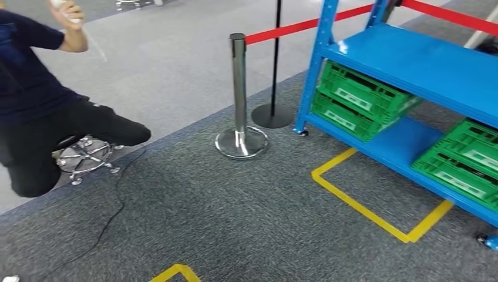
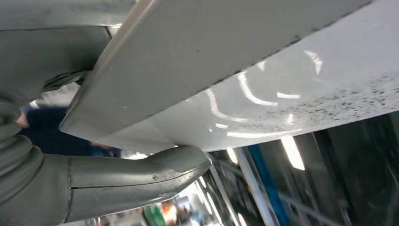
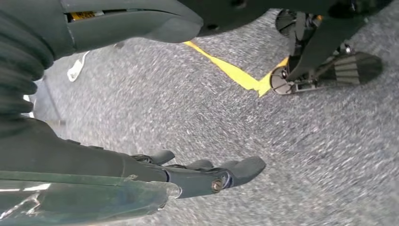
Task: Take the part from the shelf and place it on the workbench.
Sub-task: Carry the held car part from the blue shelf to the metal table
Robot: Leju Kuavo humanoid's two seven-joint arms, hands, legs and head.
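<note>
A: Where is the part point(image 2: 226, 70) just now?

B: In the left hand point(image 2: 94, 188). The left wrist view shows a flat pale panel lying across that hand, the thick thumb under its edge; the other fingers are hidden, so I judge it gripped rather than merely resting. Its long axis runs away from the wrist.

A: And the right hand point(image 3: 188, 176)?

B: It hangs over the grey carpet point(image 3: 282, 155) with fingers straight, apart, holding nothing.

A: What stands around?

B: The blue shelf point(image 1: 411, 64) with green crates point(image 1: 358, 100) on the right, a chrome stanchion point(image 1: 239, 94) with red belt ahead, a seated person point(image 1: 41, 106) at left. No tabletop shows, so the left arm must carry the panel clear of the post.
</note>
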